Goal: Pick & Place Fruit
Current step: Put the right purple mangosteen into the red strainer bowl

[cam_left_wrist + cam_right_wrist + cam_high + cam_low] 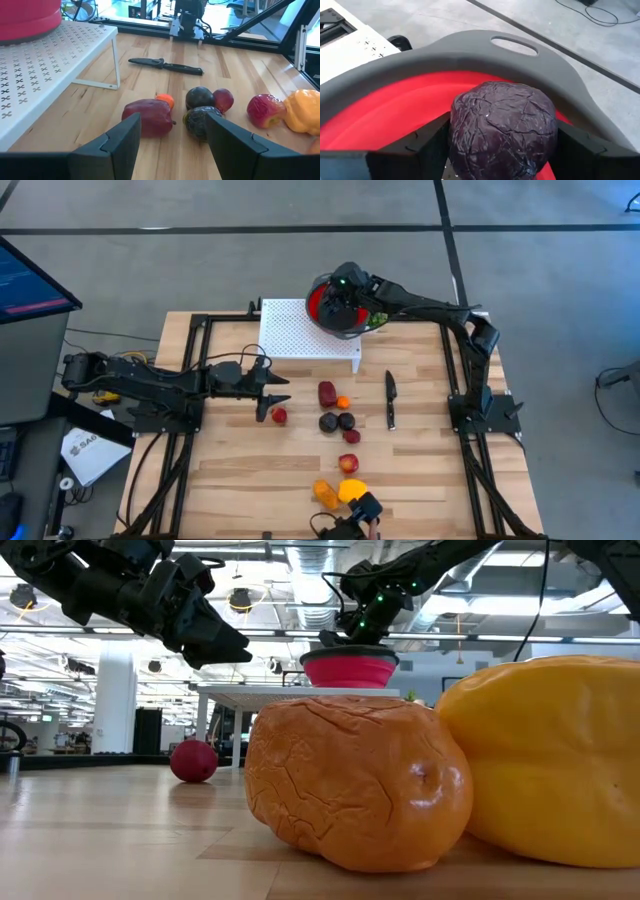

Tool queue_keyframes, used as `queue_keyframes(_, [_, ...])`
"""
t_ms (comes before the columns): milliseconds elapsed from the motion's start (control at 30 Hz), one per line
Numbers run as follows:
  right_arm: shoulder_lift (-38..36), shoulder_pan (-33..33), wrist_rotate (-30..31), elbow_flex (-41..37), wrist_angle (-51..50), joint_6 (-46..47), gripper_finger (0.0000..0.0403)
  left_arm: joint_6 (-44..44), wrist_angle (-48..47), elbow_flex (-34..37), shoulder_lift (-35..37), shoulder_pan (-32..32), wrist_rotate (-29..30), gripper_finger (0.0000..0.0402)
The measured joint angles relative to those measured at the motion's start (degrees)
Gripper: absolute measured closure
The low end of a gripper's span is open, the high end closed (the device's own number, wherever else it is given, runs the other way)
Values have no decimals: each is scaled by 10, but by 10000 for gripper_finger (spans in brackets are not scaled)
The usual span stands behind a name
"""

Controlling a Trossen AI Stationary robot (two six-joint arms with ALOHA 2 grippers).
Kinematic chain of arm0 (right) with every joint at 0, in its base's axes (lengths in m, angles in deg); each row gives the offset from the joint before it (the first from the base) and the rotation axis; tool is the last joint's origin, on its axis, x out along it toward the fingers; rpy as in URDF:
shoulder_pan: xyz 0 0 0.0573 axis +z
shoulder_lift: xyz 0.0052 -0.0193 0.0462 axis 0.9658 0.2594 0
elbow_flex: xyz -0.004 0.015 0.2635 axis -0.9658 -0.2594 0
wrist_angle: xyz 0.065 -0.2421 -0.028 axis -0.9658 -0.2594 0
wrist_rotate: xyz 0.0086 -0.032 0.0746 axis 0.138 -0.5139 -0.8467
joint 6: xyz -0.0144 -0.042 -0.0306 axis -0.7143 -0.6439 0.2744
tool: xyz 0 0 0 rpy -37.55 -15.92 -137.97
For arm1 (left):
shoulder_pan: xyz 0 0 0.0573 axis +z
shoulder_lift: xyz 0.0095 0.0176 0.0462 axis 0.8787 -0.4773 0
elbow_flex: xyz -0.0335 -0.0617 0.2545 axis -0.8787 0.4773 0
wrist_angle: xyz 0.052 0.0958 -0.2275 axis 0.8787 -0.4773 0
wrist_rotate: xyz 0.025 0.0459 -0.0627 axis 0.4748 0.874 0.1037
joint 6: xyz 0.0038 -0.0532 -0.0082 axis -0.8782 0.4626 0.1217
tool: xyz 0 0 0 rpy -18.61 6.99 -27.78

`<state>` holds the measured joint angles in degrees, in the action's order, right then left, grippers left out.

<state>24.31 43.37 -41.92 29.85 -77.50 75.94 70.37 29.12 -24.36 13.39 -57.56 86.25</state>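
Right gripper: over the red bowl; my fingers stand on either side of a dark purple fruit and touch it. I judge the grip to be loosening for release.
Held fruit, look: round, dark purple, wrinkled glossy skin; no clear long axis.
Held fruit, position: between my right fingers, directly above the bowl's red interior, inside the grey rim.
Bowl: on the white perforated shelf, at 12 o'clock on the table.
Key relation: the bowl lies straight below the held fruit, so the drop needs no sideways travel.
Left gripper: fingers apart, holding nothing, hovering above the table at 9 o'clock of the fruit cluster.
Nearest loose fruit: a small red fruit, just beside my left fingertips.
Cluster beyond: a maroon fruit with a small orange fruit touching it, then two dark purple pieces close together at 3 o'clock from the left gripper.
Nearer arm: left, for all loose fruit; the right arm is well apart from them.
Far items: a black knife at 3 o'clock of the cluster, long axis running 12 to 6.
Front edge: a red fruit, an orange fruit and a larger yellow fruit at 6 o'clock.
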Motion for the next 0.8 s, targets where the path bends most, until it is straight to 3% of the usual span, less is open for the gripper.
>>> queue_keyframes(633, [0,1,-5,0,-8,-24,124,0,0,0,0,0,-2,189])
queue_keyframes(800, [0,1,-7,0,-14,-28,91,0,0,0,0,0,-2,189])
